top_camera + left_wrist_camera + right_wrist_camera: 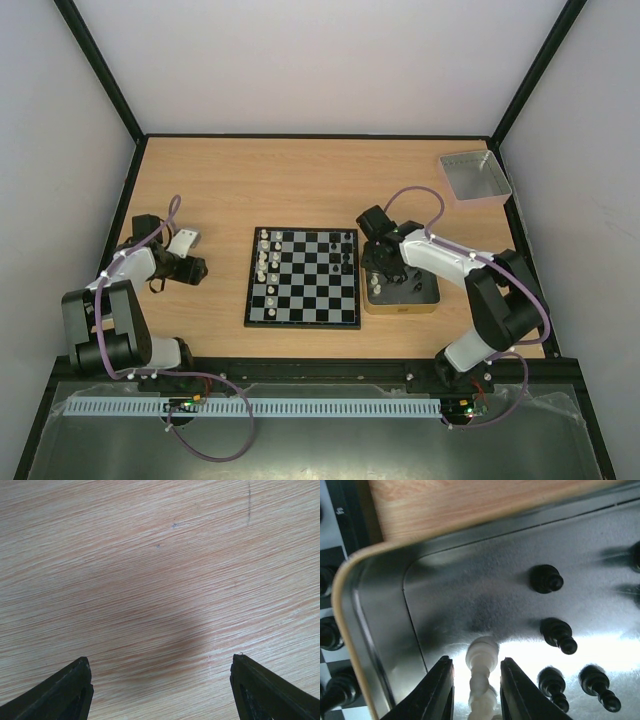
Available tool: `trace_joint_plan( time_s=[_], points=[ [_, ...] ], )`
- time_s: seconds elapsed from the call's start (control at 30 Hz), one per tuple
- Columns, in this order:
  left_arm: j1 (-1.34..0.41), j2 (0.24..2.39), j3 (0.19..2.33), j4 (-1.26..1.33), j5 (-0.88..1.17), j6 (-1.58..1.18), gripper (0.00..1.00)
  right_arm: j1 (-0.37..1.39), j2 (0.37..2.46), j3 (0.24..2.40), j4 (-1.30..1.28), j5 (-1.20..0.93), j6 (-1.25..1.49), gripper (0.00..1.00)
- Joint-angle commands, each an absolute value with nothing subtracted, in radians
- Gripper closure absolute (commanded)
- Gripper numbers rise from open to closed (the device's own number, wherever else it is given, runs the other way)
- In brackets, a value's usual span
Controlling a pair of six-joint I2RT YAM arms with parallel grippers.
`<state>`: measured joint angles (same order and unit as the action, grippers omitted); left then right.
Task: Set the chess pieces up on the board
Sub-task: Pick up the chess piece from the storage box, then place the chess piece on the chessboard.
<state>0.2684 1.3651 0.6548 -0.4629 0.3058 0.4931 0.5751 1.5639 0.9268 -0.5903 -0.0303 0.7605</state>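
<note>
Right gripper (475,661): jaws narrowly apart, straddling a white piece (481,655) that stands in the tin (380,630), at 3 o'clock of the board (300,322). A sliver of gap shows beside the piece, so no clamp is confirmed. Black pieces (546,578) stand at 3 o'clock of it, apart. Recommendation: centre on the stem, close squarely, and lift straight up, minding the tin wall at 9 o'clock. Left gripper (160,690): jaws wide apart over the table (160,580), holding nothing.

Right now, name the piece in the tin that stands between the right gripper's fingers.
A white piece, flanked by the right gripper; the black pieces in the tin sit off to its side.
</note>
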Motion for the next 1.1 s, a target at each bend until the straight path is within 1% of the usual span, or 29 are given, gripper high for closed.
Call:
trace_joint_plan(
  time_s=[0.0,0.27,0.7,0.87,0.97,1.07],
  points=[
    [0.263,1.368,0.667,-0.485,0.317,0.488,0.25,0.571,1.531,0.894,-0.584,-0.026,0.768,0.75],
    [0.259,1.365,0.663,-0.482,0.31,0.486,0.24,0.571,1.535,0.903,-0.583,-0.013,0.76,0.84],
    [0.255,1.373,0.66,-0.473,0.304,0.482,0.25,0.571,1.472,0.969,-0.694,0.033,0.731,0.9],
    [0.255,1.371,0.658,-0.471,0.301,0.482,0.25,0.576,1.45,1.002,-0.739,0.045,0.716,0.91],
    [0.251,1.376,0.658,-0.472,0.297,0.482,0.25,0.622,1.446,1.057,-0.779,0.068,0.72,0.91],
    [0.251,1.382,0.655,-0.464,0.287,0.479,0.25,0.732,1.481,1.179,-0.82,0.09,0.744,0.91]
  ],
)
